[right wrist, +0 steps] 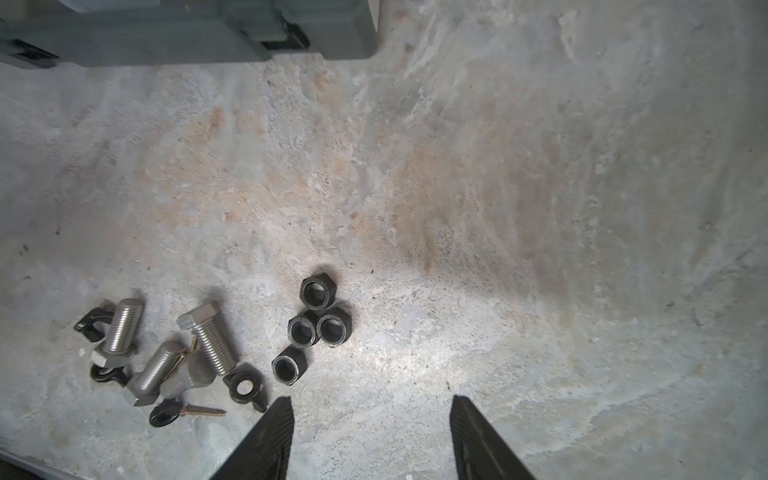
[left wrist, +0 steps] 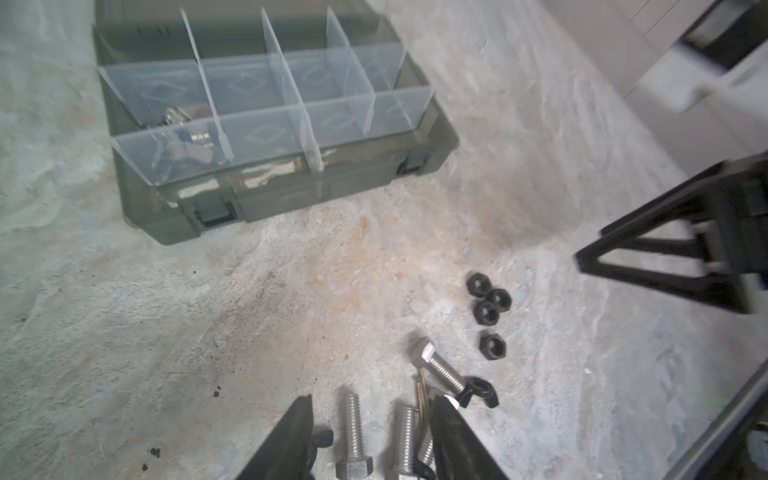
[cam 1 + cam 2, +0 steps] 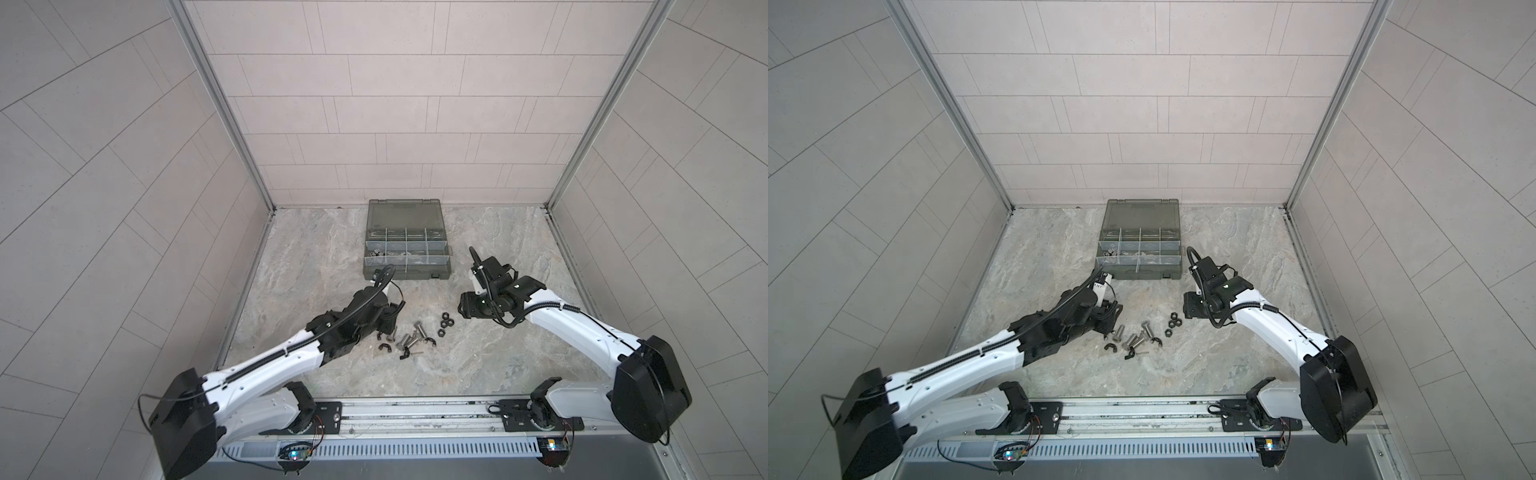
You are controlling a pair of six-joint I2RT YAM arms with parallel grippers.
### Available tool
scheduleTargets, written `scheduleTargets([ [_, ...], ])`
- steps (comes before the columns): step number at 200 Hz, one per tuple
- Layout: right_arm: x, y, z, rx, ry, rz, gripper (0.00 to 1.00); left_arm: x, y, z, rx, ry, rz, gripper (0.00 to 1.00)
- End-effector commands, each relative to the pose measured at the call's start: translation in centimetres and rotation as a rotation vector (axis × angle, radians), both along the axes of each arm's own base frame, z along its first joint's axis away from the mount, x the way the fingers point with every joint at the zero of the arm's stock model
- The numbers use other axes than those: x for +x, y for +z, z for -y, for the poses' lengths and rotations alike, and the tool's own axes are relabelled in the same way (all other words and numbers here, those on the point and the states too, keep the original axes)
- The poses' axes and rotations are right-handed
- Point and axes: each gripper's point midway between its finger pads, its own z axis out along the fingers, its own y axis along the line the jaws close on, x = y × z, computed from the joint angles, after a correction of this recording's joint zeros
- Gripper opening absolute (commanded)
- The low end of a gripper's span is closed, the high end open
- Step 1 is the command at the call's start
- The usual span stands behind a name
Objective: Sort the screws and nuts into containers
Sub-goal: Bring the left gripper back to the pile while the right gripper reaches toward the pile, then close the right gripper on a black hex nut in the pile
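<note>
Several silver screws [image 3: 409,338] [image 3: 1136,338] lie in a loose pile on the stone floor, mixed with black winged pieces [image 1: 245,384]. Beside the pile sit several black hex nuts [image 3: 444,322] [image 3: 1172,322] [image 2: 488,299] [image 1: 320,320]. My left gripper [image 2: 372,419] [image 3: 95,328] is open, low over the pile, with two screws [image 2: 353,428] lying between its fingers. My right gripper [image 1: 370,405] [image 3: 463,309] is open over bare floor beside the nuts. The containers [image 2: 311,141] are compartments in the open organiser case [image 3: 407,272] [image 3: 1138,274] behind the pile. One left compartment holds silver pieces [image 2: 183,124].
The case's smoky lid [image 3: 405,212] leans open against the back wall. A small brass wood screw [image 1: 203,411] lies at the pile's edge. Tiled walls close in the floor on three sides. A metal rail [image 3: 415,411] runs along the front.
</note>
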Motion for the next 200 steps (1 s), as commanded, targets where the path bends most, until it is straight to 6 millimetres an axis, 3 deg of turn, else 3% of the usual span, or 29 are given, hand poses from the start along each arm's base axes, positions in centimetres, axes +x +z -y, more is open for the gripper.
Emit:
scheduleTargets([
  [1, 1.4, 0.1, -1.4, -0.007, 0.01, 0.005, 0.62, -0.1, 0.8, -2.1, 0.0, 0.079, 0.033, 0.52],
  [79, 2.4, -3.4, -3.8, -0.034, 0.037, -0.088, 0.51, -2.7, 2.5, -1.5, -0.004, -0.035, -0.069, 0.52],
  [126, 2.6, -4.8, -4.7, -0.038, 0.049, -0.12, 0.46, -3.3, 4.1, -1.2, 0.072, -0.076, -0.136, 0.52],
  [200, 3.1, -6.4, -5.2, -0.06, 0.048, -0.156, 0.35, -3.6, 4.4, -1.1, 0.095, -0.099, -0.16, 0.52],
])
